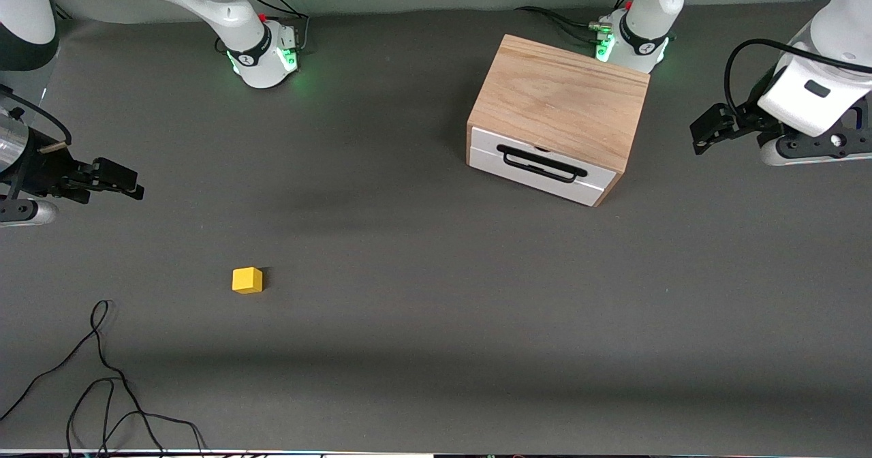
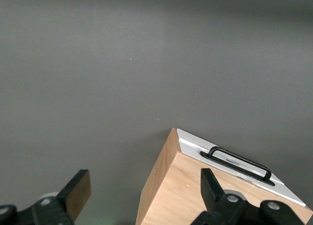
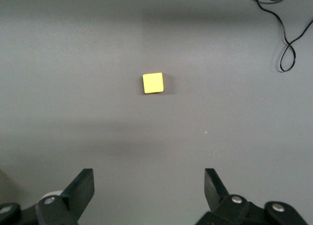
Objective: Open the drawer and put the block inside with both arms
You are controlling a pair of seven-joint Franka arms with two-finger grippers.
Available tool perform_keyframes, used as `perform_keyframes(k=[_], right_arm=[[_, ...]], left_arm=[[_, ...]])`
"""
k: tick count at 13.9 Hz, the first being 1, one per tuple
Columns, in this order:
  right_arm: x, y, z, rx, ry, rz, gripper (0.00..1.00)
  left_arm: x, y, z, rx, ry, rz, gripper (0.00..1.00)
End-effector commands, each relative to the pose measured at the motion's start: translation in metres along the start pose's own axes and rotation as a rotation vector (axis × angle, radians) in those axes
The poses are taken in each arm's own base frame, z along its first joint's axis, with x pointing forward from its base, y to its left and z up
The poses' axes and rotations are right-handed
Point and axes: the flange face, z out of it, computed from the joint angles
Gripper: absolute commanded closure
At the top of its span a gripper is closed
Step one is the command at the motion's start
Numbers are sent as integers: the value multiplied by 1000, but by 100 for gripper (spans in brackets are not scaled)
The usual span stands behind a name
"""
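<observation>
The drawer (image 1: pixel 541 166) sits fully closed in the wooden cabinet (image 1: pixel 562 97) at about two o'clock on the desk (image 1: pixel 422 349), at the left arm's end. The block (image 1: pixel 246 280) lies alone at about eight o'clock, well apart from the cabinet and nearer the front camera.

Nothing has been started, so opening the drawer looks like the first job. To do it well, the left gripper (image 1: pixel 708 128) should probably come down square to the white front, straddle the black bar handle (image 1: pixel 541 163) near its middle, close, then pull straight out along the cabinet's skewed line.

The left gripper hangs over bare desk at three o'clock, fingers (image 2: pixel 211 188) spread wide, holding nothing. The right gripper (image 1: pixel 126 180) hangs over the desk at nine o'clock, fingers (image 3: pixel 214 188) equally wide and empty, well short of the block.
</observation>
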Motion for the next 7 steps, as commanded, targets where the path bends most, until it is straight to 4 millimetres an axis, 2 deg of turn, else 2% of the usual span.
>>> perform_keyframes(k=[1, 4, 7], right_arm=[[1, -2, -3, -14, 6, 17, 0], [0, -2, -7, -4, 12, 14, 0], [-5, 0, -36, -7, 63, 25, 0]], left_arm=[[-5, -4, -3, -7, -3, 12, 0], [-5, -4, -3, -7, -3, 12, 0], [-5, -4, -3, -10, -4, 10, 0]])
